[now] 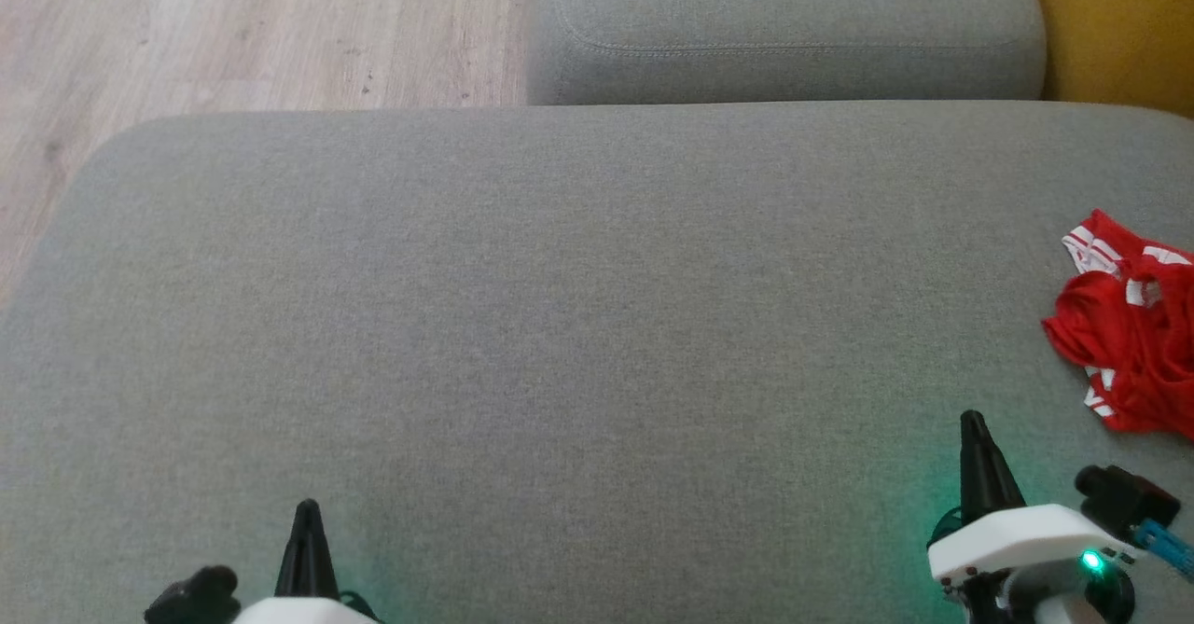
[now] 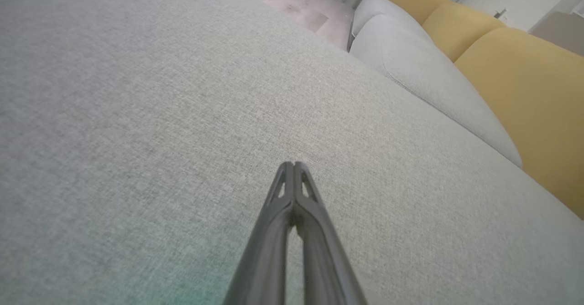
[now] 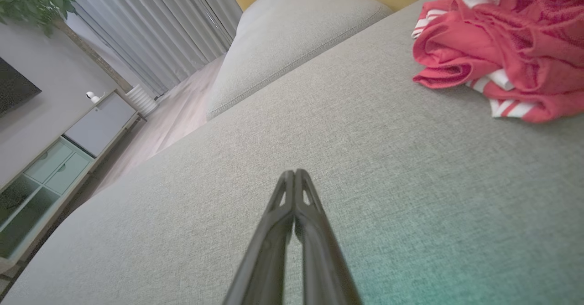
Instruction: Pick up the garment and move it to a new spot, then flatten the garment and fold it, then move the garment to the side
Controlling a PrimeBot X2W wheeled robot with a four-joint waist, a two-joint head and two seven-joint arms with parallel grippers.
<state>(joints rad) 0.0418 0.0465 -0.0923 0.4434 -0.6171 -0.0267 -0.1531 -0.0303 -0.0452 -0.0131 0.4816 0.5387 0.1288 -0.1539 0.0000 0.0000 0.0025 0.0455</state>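
The red garment point(image 1: 1124, 325) lies bunched at the right edge of the sofa point(image 1: 560, 325), neither flat nor folded, loose on the cushion and in no container. Both hands are clenched and empty: the left hand point(image 2: 292, 166) near left, the right hand point(image 3: 294, 173) near right, short of the cloth. Whether lifting or flattening comes next, I judge the right hand must unclench and reach right.

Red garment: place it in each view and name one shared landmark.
Head view: red garment at the right edge, mid-height.
Right wrist view: red garment in the upper right corner.
Left wrist view: small grey cushion at upper right.
Shared landmark: that small grey cushion.
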